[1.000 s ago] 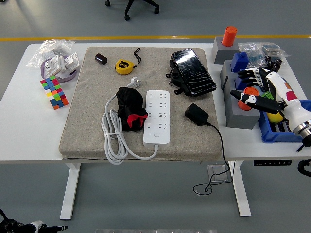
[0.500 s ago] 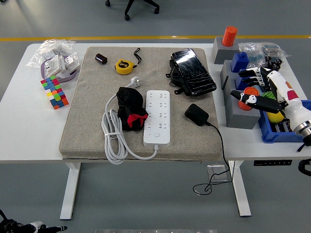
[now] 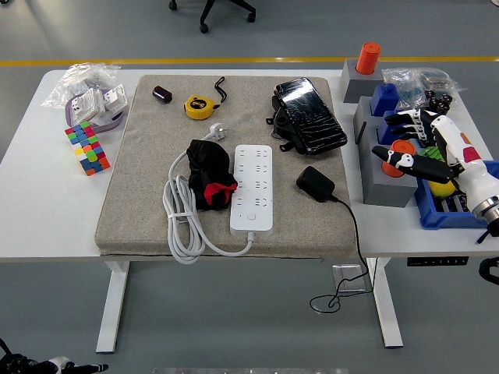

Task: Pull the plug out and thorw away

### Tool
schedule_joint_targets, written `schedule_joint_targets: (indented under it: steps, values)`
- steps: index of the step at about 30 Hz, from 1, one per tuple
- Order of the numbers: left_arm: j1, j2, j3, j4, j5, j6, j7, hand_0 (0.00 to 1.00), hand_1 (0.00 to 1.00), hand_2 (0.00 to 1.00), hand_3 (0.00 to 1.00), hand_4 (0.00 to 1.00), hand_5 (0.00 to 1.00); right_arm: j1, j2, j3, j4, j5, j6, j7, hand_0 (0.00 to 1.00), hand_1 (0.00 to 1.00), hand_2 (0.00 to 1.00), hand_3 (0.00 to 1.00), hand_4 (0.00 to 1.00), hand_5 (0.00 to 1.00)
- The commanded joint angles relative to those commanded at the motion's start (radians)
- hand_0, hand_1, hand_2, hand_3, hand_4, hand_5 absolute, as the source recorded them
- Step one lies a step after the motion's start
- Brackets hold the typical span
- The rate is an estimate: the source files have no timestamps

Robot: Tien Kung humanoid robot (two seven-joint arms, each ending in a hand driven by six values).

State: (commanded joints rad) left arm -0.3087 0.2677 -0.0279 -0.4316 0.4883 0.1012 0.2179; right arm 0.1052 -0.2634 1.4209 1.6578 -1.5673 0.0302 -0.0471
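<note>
Since the black adapter (image 3: 315, 183) lies loose on the grey mat (image 3: 140, 195) just right of the white power strip (image 3: 253, 187), I judge the pulling out done. My right hand (image 3: 411, 144), fingers spread and empty, hovers over the grey blocks (image 3: 386, 183), well apart from it; grasping and discarding remain

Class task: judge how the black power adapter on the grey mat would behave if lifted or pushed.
The black power adapter looks rigid and compact, so probably stiff and dense. Its thin cable hangs off the table edge, so it may drag or tug. Lying flat, it should slide, not roll.
</note>
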Motion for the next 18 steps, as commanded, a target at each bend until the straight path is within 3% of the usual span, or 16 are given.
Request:
schedule_joint_targets:
  steps: [18]
  values:
    - [-0.004,-0.003,-0.007,0.001,0.0,0.001,-0.001,0.544,0.681,0.704,0.686,0.874,0.595,0.0,0.001,0.002,0.015,-0.002,-0.01,-0.007,0.678,0.677,0.699,0.63,0.998,0.424]
